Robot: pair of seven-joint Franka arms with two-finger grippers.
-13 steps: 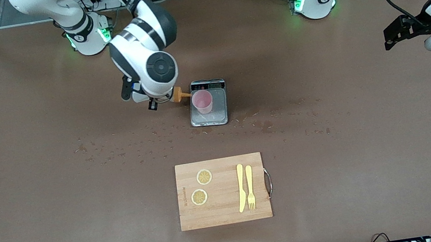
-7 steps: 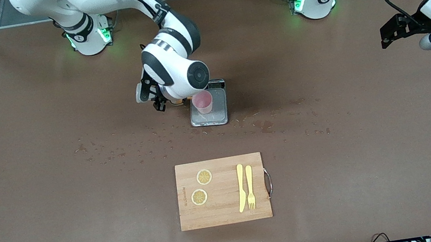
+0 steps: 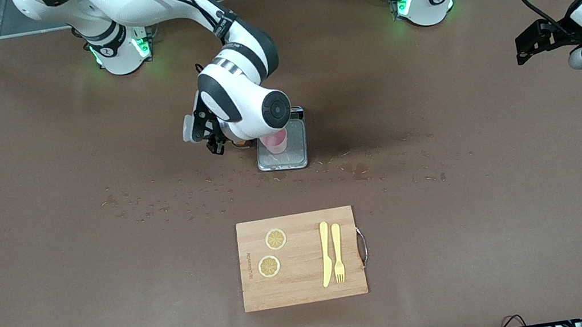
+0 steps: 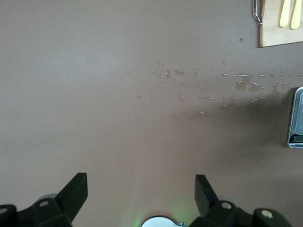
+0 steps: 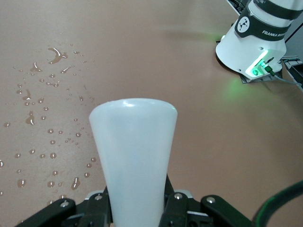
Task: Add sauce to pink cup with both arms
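My right hand (image 3: 218,139) grips the sauce (image 5: 133,156) — nozzle toward three o'clock, at the pink cup (image 3: 275,143) on the scale (image 3: 290,155). My left hand (image 3: 530,44) waits open, far off.

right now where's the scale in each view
Front view: scale mid-table, under the cup, partly hidden by the right arm.
Left wrist view: only one end of it shows, at the picture's border.
Right wrist view: not in it; the bottle fills the middle.
Shared landmark: the splashes on the table.
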